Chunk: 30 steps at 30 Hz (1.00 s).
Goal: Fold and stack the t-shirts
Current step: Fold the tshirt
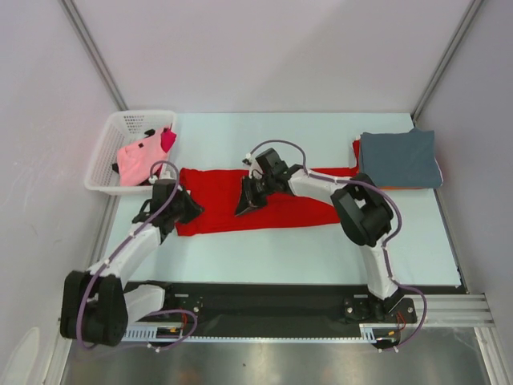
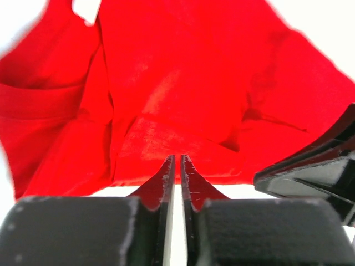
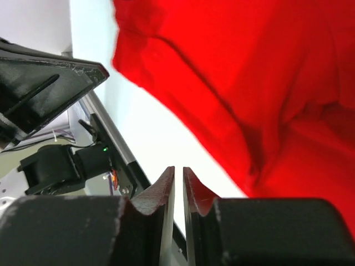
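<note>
A plain bright red t-shirt (image 1: pixel 292 204) lies as a long strip across the middle of the table. It also fills most of the left wrist view (image 2: pixel 183 83) and the right part of the right wrist view (image 3: pixel 266 72). My left gripper (image 1: pixel 190 211) is at the strip's left end. Its jaws (image 2: pixel 177 158) are shut to a thin slit at the cloth's edge, with nothing seen between them. My right gripper (image 1: pixel 245 206) is over the strip's middle, near its front edge. Its jaws (image 3: pixel 178 169) are shut and empty above the cloth. A folded grey-blue t-shirt (image 1: pixel 398 159) tops a stack at the back right.
A white lattice basket (image 1: pixel 120 124) at the back left holds a pink shirt (image 1: pixel 138 160) and a magenta one (image 1: pixel 168 140). Red and orange edges (image 1: pixel 355 149) show under the grey-blue shirt. The black rail (image 1: pixel 272 309) runs along the near edge.
</note>
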### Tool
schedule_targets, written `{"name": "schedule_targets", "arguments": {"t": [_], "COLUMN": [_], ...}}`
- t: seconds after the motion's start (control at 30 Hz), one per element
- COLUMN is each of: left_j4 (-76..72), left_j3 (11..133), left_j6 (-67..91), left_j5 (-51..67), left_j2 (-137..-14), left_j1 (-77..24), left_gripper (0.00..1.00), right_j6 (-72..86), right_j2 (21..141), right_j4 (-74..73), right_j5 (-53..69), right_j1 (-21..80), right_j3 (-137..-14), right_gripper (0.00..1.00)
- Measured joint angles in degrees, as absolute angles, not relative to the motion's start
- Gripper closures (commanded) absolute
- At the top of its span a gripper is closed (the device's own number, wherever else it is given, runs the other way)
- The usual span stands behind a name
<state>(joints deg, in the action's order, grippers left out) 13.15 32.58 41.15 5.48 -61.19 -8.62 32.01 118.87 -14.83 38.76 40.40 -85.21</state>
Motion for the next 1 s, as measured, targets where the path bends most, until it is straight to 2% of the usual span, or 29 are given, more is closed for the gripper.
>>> {"name": "schedule_targets", "arguments": {"t": [0.03,0.17,0.3,0.53,0.63,0.73,1.0], "left_j4": [12.25,9.23,7.51,7.6,10.7,13.93,15.03], "left_j3": [32.56,31.38,28.71,28.42,29.28,31.92,39.11], "left_j6": [41.43,42.02,43.09,42.85,41.93,40.64,39.11], "left_j5": [5.8,4.54,1.61,-0.84,-2.66,-4.43,-9.61], "left_j2": [-63.13,-71.09,-74.61,-73.32,-71.16,-68.38,-66.48], "left_j1": [-8.73,-8.91,-8.88,-9.21,-9.21,-9.21,-9.21], "left_gripper": [1.0,1.0,0.99,1.0,0.98,0.93,0.65], "right_j6": [32.51,33.43,34.28,34.0,32.58,30.79,27.24], "right_j2": [120.11,125.47,127.72,125.47,121.23,115.79,97.84], "right_j4": [-13.96,-12.56,-11.31,-9.32,-10.35,-12.21,-16.6], "right_j5": [39.16,39.53,40.56,40.27,37.98,35.24,21.93], "right_j1": [40.42,40.36,40.27,40.16,39.59,38.26,34.63], "right_j3": [-85.21,-85.14,-84.44,-82.39,-79.33,-76.31,-65.23], "right_gripper": [0.86,0.89,0.87,0.61,0.6,0.6,0.62]}}
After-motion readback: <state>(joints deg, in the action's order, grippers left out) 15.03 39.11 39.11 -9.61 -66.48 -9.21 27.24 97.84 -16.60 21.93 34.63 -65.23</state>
